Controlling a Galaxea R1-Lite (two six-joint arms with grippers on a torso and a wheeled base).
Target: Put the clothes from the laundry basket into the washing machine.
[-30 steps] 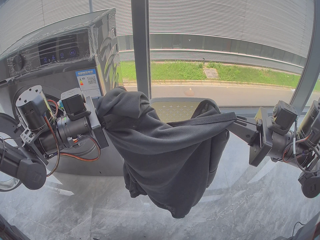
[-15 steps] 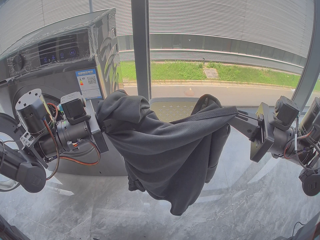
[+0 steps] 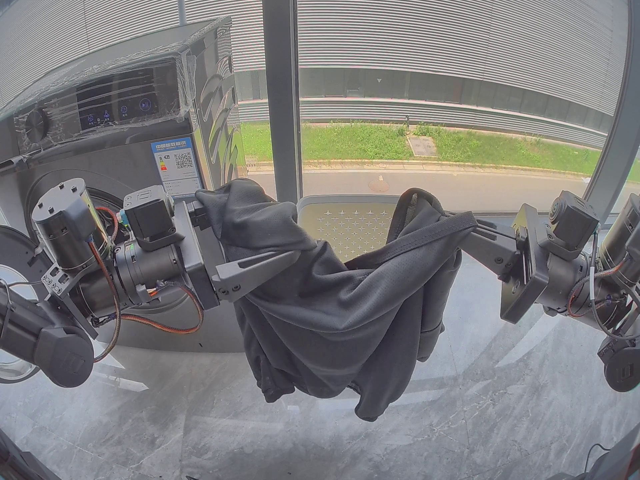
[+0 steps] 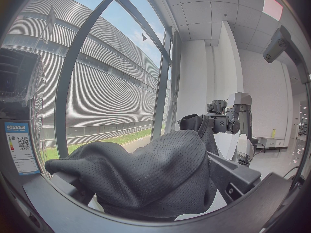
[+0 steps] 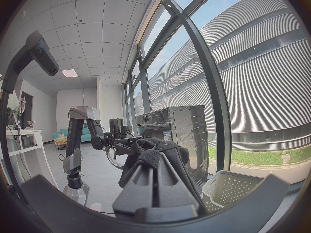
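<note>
A dark grey garment (image 3: 333,315) hangs in the air between my two grippers, above the floor and in front of the white laundry basket (image 3: 347,218). My left gripper (image 3: 277,231) is open beside the washing machine (image 3: 133,121). The cloth (image 4: 145,169) drapes over its upper finger, and its lower finger (image 3: 257,271) sticks out bare. My right gripper (image 3: 467,231) is shut on the garment's far edge (image 5: 152,156), and the cloth sags from it. The garment covers part of the basket (image 5: 226,185).
The washing machine (image 5: 181,127) stands at the left against a tall window, with its round door (image 3: 10,315) swung open at the far left. A window post (image 3: 280,81) rises behind the basket. Bare tiled floor (image 3: 500,401) lies below and to the right.
My left gripper has opened: its lower finger now shows outside the cloth, and the garment has slumped onto the upper finger. The right arm rose slightly and then held.
</note>
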